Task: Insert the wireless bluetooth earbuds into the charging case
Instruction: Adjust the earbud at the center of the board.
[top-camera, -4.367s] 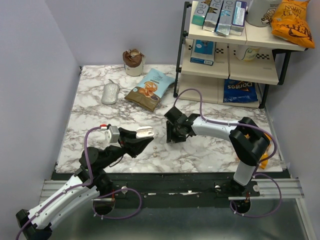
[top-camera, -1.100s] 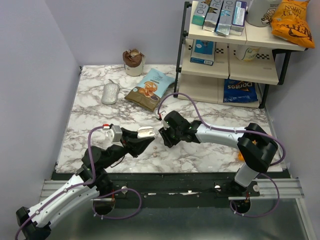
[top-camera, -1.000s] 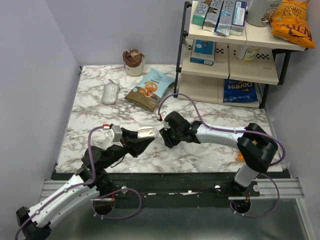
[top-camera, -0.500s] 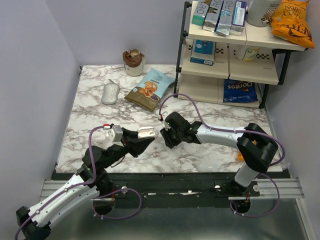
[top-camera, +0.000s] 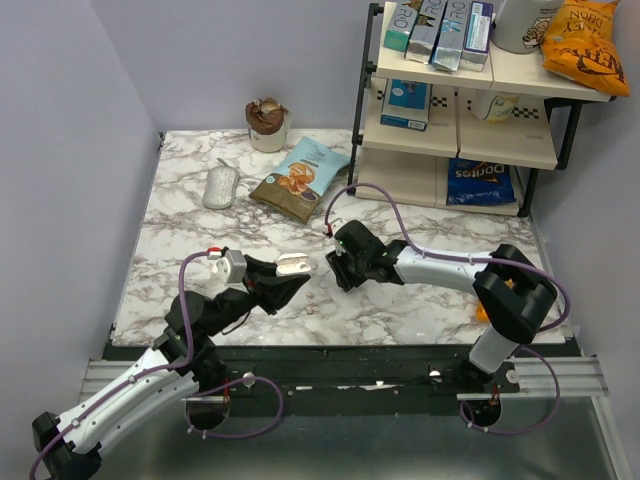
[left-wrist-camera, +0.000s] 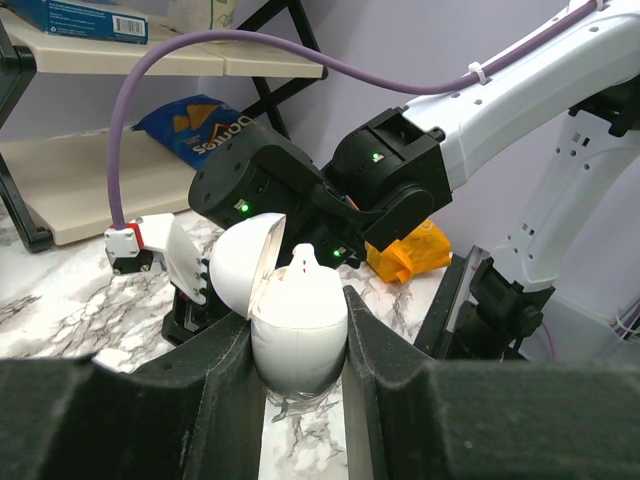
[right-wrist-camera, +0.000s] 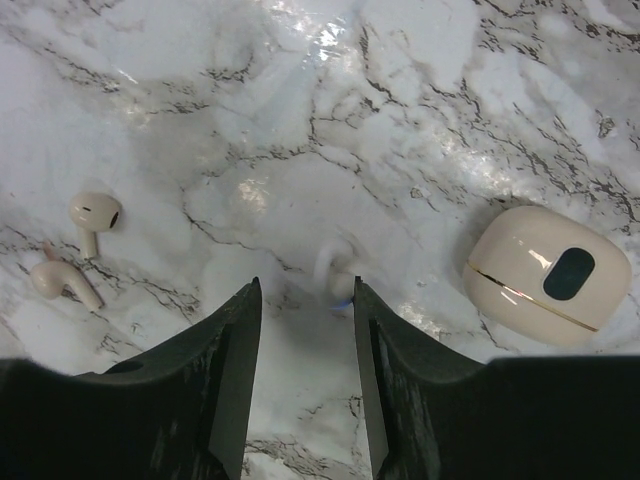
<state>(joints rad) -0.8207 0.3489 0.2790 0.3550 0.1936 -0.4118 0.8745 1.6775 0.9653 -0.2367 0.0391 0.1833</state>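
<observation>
**White case in the left claw, one earbud at the right claw**

You have two cases. The charging case (left-wrist-camera: 298, 325) is white, lid swung open, and the left claw (top-camera: 288, 272) is clenched on it, holding it up over the near middle of the bench (top-camera: 180, 240). A white nub (left-wrist-camera: 305, 258) stands up from its open mouth. The second, a cream case (right-wrist-camera: 548, 272), lies shut on the marble.

You can count three earbuds in the right wrist view. One blurred white earbud (right-wrist-camera: 335, 272) sits between the fingers of the right claw (right-wrist-camera: 306, 288), against one finger. You cannot tell whether it is gripped or loose. Two cream earbuds (right-wrist-camera: 95, 213) lie close together on the bench, well apart from the cream case, on the other side of the claw.

The right claw sits just right of the held case, with a small gap between them. Open marble lies to your left. One grey oval (top-camera: 221, 187), one snack bag (top-camera: 300, 178) and one cup (top-camera: 267, 124) line the far side, and the shelf (top-camera: 460, 150) closes off the far right.
</observation>
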